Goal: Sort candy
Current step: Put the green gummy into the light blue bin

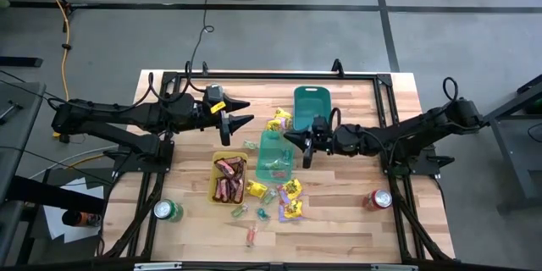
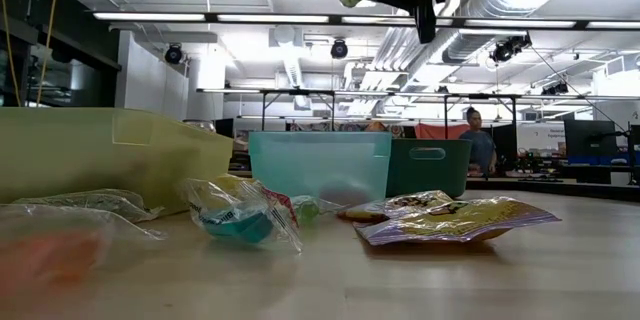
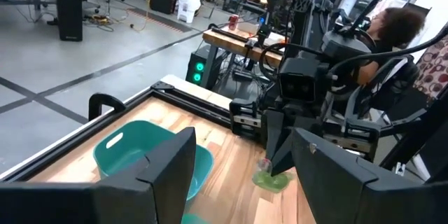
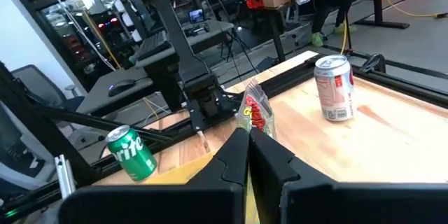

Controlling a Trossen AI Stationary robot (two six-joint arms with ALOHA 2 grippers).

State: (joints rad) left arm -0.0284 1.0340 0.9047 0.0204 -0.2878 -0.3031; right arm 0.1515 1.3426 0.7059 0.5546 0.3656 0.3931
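My right gripper (image 1: 303, 146) hovers over the right edge of the light teal tray (image 1: 273, 157), shut on a small green candy in a clear packet (image 4: 256, 115). My left gripper (image 1: 240, 112) is open and raised above the table, left of the dark teal tray (image 1: 312, 102); it touches nothing. The yellow tray (image 1: 217, 169) holds red-brown bars (image 1: 229, 179). Yellow packets (image 1: 292, 190) and tiny wrapped pieces (image 1: 240, 212) lie loose on the table by its near edge. Two more yellow packets lie behind the light teal tray, left of the dark one. My right gripper pinches the candy packet between its two fingertips (image 4: 241, 147), at the packet's edge nearest the fingers (image 4: 252, 127). The packet is lifted clear of the table. In the left wrist view it hangs below the fingers as a greenish scrap (image 3: 269, 179).
A green can (image 1: 167, 212) stands near the table's near-left corner and a red can (image 1: 378, 200) at the near right. A black frame (image 1: 254, 76) borders the work area. A person (image 2: 480, 145) sits in the room behind the table.
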